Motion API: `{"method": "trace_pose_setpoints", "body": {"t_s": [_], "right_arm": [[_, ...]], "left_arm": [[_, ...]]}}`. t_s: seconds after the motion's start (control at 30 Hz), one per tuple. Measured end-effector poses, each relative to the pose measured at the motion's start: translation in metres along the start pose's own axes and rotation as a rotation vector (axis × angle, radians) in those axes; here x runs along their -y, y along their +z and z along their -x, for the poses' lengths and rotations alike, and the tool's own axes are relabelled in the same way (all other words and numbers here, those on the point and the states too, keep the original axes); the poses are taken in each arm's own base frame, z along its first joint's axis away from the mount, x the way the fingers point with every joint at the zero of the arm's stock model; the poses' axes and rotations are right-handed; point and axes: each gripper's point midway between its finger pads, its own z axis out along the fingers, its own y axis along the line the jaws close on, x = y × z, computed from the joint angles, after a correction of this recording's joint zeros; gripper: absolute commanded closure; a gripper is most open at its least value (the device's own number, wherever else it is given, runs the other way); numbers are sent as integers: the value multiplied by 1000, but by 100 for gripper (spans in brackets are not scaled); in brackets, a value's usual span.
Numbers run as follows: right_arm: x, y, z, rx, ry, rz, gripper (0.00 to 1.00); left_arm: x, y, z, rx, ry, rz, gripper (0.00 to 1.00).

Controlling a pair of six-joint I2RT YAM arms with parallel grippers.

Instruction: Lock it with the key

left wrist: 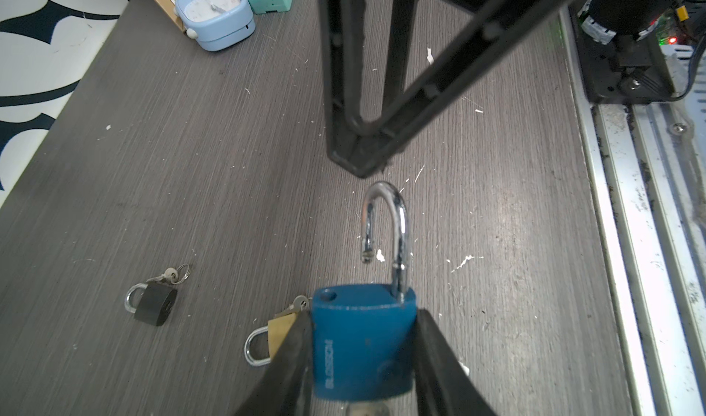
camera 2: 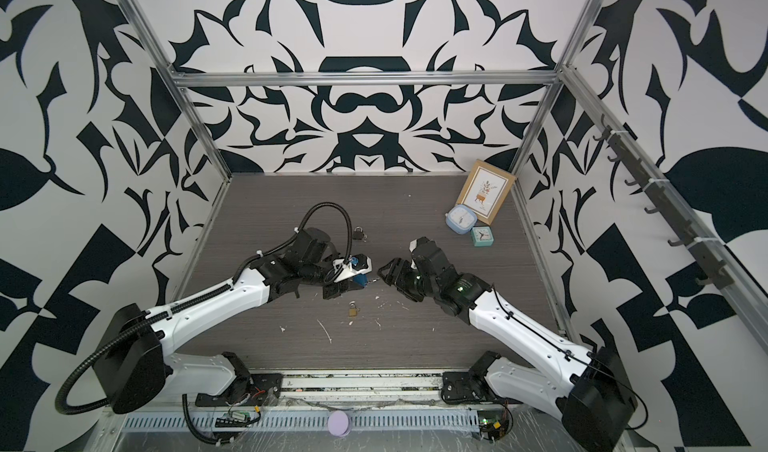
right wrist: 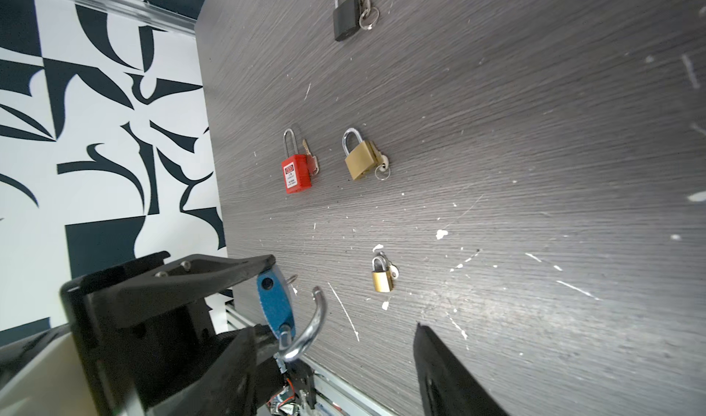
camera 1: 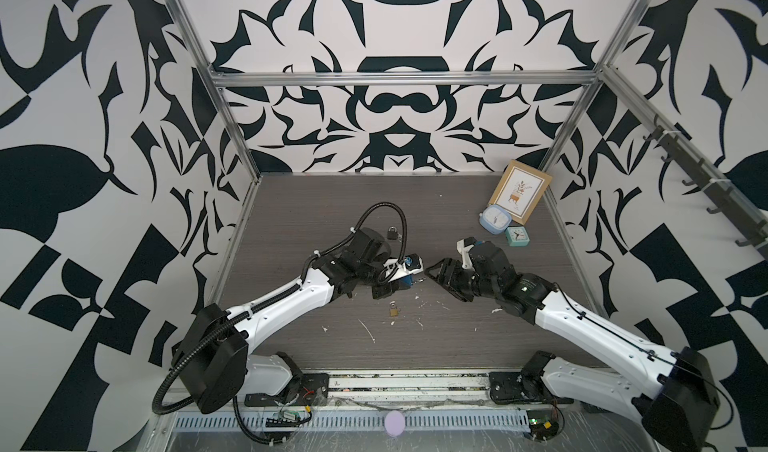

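**Shackle open; right arm lining up to close it**

My left gripper (left wrist: pixel 361 313) is clamped on the body of the blue padlock (left wrist: pixel 363 356). It holds the lock clear of the table, just behind the small brass padlock (camera 1: pixel 394 309) in a top view. The shackle (left wrist: pixel 386 219) is raised and swung aside, its free end off its hole.

My right gripper (camera 1: pixel 429 273) sits behind the brass padlock too, on the right arm's side. Its jaws are parted with nothing in them, and the tips are just short of the shackle's bend.

I judge this to be the closing step. The next move needs the free end turned over its hole and pressed straight down while the left arm braces. Metal glints under the body, but I cannot tell whether that is the key.
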Motion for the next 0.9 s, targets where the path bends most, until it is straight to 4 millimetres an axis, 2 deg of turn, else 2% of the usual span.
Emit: {"method": "trace_pose_setpoints", "body": {"t_s": [0.33, 0.57, 0.9], "right_arm": [[-7, 15, -7, -66, 48, 36, 50], [-12, 16, -7, -77, 56, 59, 65], [-12, 22, -8, -92, 67, 60, 76]], "left_arm": [[-2, 2, -3, -11, -12, 9, 100], [-3, 2, -2, -10, -15, 11, 100], [-3, 2, -2, -7, -21, 13, 100]]}}
